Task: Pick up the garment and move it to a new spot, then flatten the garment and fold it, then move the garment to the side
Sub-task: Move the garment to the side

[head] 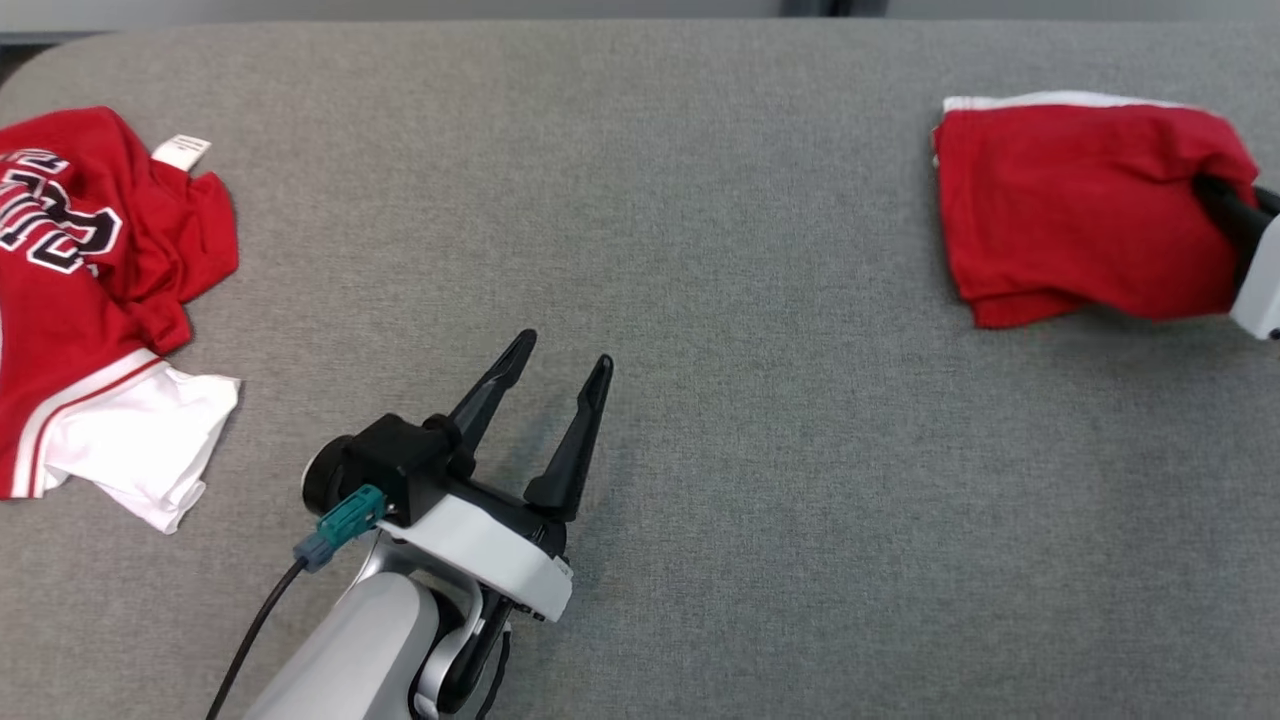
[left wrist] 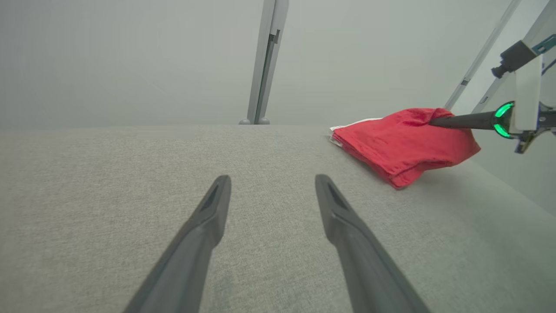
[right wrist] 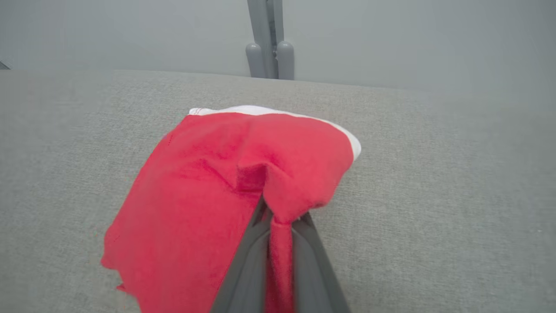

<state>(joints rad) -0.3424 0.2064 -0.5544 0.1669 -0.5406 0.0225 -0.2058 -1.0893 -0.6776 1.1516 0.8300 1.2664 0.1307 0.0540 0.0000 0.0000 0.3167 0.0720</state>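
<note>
While right gripper point(right wrist: 280, 215) pinches folded garment point(head: 1080, 200) near table point(head: 760, 300) edge | left gripper point(head: 564, 351) spread wide, mid-table

To my left a crumpled red jersey point(head: 100, 330) with white trim, black lettering and a white tag lies on the grey fabric tabletop point(head: 750, 400). Beyond its far edge stands a grey post point(left wrist: 265, 61).
</note>
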